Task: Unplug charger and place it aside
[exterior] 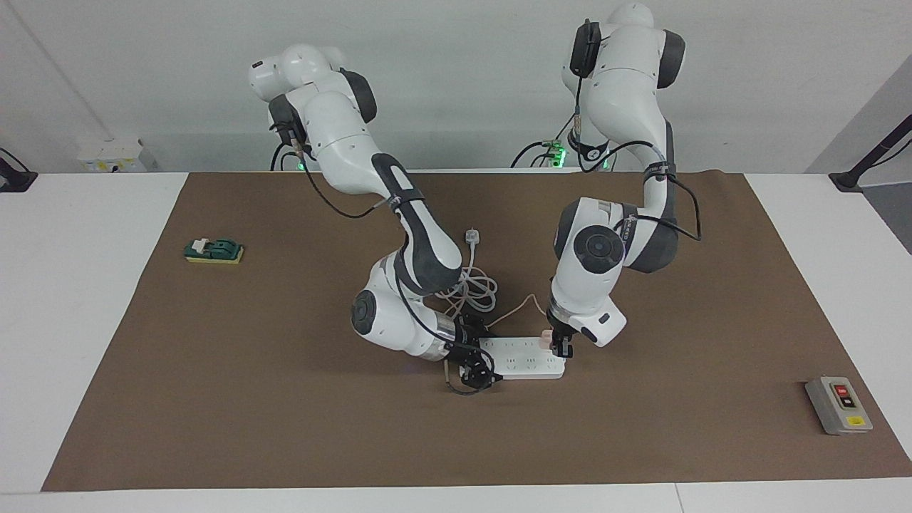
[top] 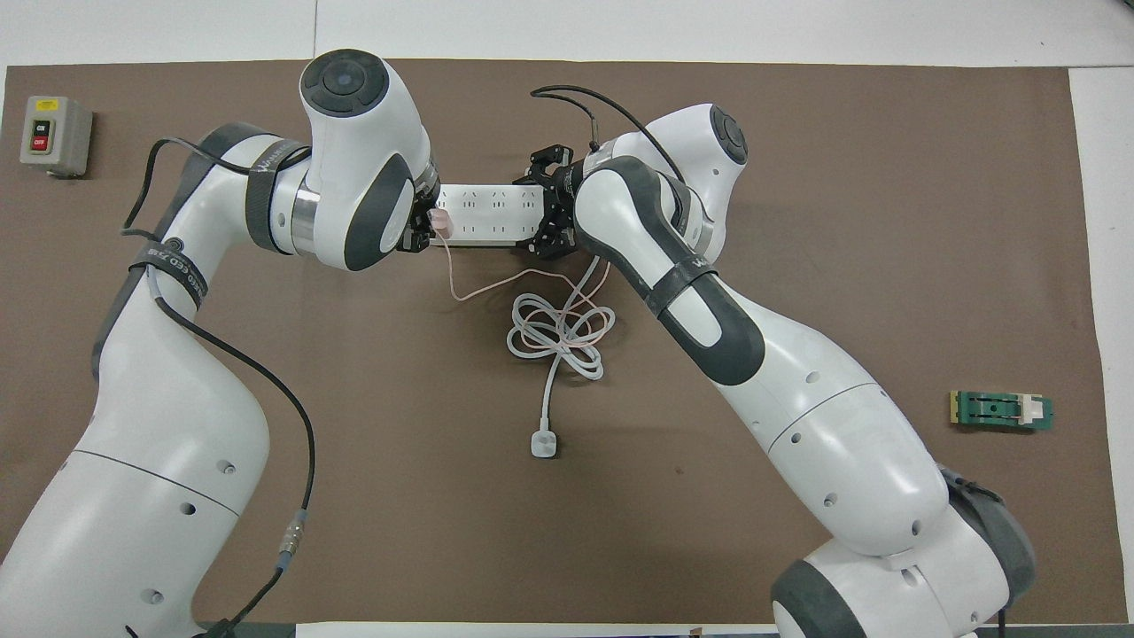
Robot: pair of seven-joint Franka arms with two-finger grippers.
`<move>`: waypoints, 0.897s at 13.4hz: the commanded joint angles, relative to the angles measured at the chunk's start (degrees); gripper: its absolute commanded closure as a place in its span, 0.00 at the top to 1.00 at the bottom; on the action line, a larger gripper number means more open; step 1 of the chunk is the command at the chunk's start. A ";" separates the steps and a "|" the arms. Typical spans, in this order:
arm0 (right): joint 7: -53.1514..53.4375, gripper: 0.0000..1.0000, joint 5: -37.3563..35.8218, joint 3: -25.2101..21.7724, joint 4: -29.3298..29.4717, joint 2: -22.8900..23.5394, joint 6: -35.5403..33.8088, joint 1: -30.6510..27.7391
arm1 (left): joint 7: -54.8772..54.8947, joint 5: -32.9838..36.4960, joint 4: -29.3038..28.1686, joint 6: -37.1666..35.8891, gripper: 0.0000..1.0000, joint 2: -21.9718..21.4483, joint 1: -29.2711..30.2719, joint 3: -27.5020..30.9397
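The pale pink charger (exterior: pixel 545 336) (top: pixel 440 221) sits plugged into the long white power strip (exterior: pixel 527 362) (top: pixel 483 213), at the strip's end toward the left arm. Its thin pink cable (exterior: pixel 514 308) (top: pixel 496 283) runs toward the robots. My left gripper (exterior: pixel 561 346) (top: pixel 418 232) points down right at the charger and touches or nearly touches it. My right gripper (exterior: pixel 474 365) (top: pixel 545 211) lies low at the strip's other end. Its fingers (top: pixel 542 168) clamp the strip's two long sides.
A white plug (exterior: pixel 472 236) (top: pixel 543 443) with a thick coiled white cord (exterior: pixel 474 288) (top: pixel 558 337) lies nearer to the robots than the strip. A grey switch box (exterior: pixel 838 405) (top: pixel 55 135) sits toward the left arm's end. A green block (exterior: pixel 214 250) (top: pixel 1001 410) sits toward the right arm's end.
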 commanded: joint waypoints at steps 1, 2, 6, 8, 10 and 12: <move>-1.81 0.00 0.65 0.43 -0.56 0.81 5.37 0.27 | 1.19 0.40 0.93 -0.22 0.00 -0.16 -0.82 0.86; -1.81 0.00 0.65 0.43 -0.56 0.81 5.37 0.36 | 1.01 0.40 0.93 -0.31 0.00 -0.51 -0.82 0.86; -1.90 0.00 0.64 0.43 -0.56 0.81 5.45 0.36 | 0.57 -0.04 1.10 -2.06 0.00 -2.62 -0.73 0.77; -1.99 0.00 0.73 0.43 -0.56 0.81 6.24 1.23 | 0.57 -0.04 1.19 -3.29 0.00 -2.97 -0.73 0.77; -2.08 0.00 0.91 0.43 -0.56 0.81 6.60 1.33 | 0.39 -0.13 1.19 -4.09 0.00 -3.24 -0.82 0.77; -2.08 0.00 0.91 0.43 -0.56 0.81 6.60 1.33 | 0.48 -0.13 1.37 -5.23 0.00 -3.59 -0.82 0.77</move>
